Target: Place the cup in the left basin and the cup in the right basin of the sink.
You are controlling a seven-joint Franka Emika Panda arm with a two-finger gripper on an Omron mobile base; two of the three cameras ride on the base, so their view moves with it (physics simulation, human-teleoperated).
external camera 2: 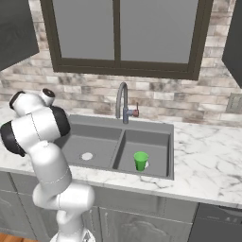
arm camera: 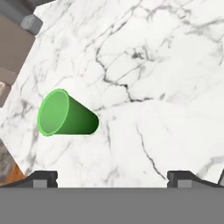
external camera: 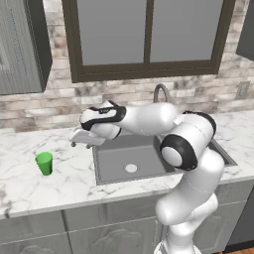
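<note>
Marble counter [external camera: 30,191] under a window, dark double sink [external camera 2: 165,126] set in it. One green cup [external camera 2: 140,160] already stands in the right basin [external camera 2: 156,142]; left basin [external camera 2: 94,142] holds nothing but its drain. I'm on the second cup [external camera: 44,162], upright on the counter left of the sink. Gripper [arm camera: 112,177] hangs above the counter beside it, jaws wide, empty (cup sits off-centre in the hand view). Next: centre, descend, close.

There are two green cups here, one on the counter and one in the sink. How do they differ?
The counter cup stands on white marble left of the sink; the sink cup stands inside the right basin, next to its drain. The counter cup lies ahead of the robot's open hand; the sink cup sits away from it. Both are plain green, upright and look alike in shape.
</note>
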